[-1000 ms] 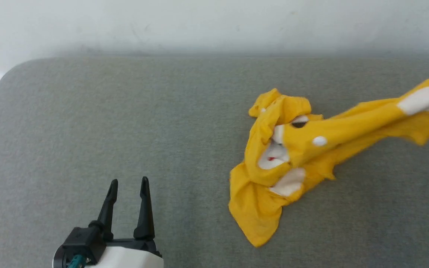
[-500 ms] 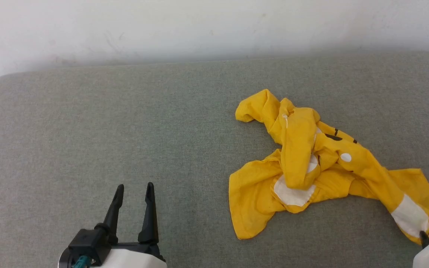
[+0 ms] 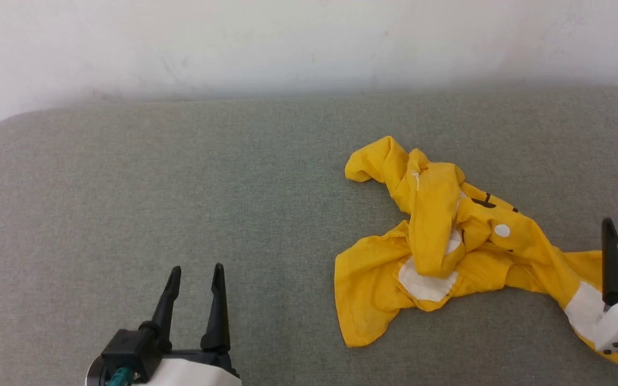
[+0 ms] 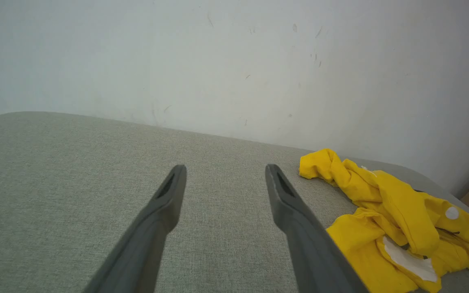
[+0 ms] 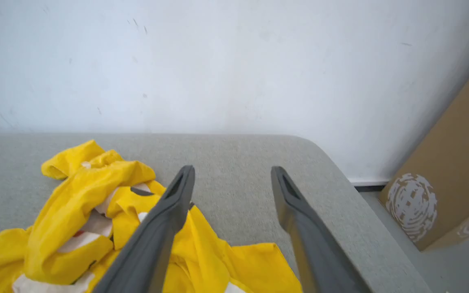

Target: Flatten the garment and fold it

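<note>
- Head view takes in a grey fabric-covered surface (image 3: 126, 187) with rounded corners, set against a scuffed white wall (image 3: 287, 43). The right wrist view shows a brown cardboard box (image 5: 454, 162) past the surface's right end.
- The garment (image 3: 432, 230) lies crumpled on the surface's right half, yellow with white patches.
- Left gripper (image 3: 196, 268): fingers spread, empty, well left of the cloth.
- Right gripper (image 5: 232, 169): fingers spread, nothing clamped, over the garment's right end.

My left gripper (image 3: 196, 267) has two long black tapered fingers (image 3: 215, 305) on a black block (image 3: 126, 351), with a teal plug (image 3: 115, 376) and a white shell (image 3: 185, 375) behind. My right gripper (image 5: 232, 169) matches, each finger slotted near its tip.
</note>
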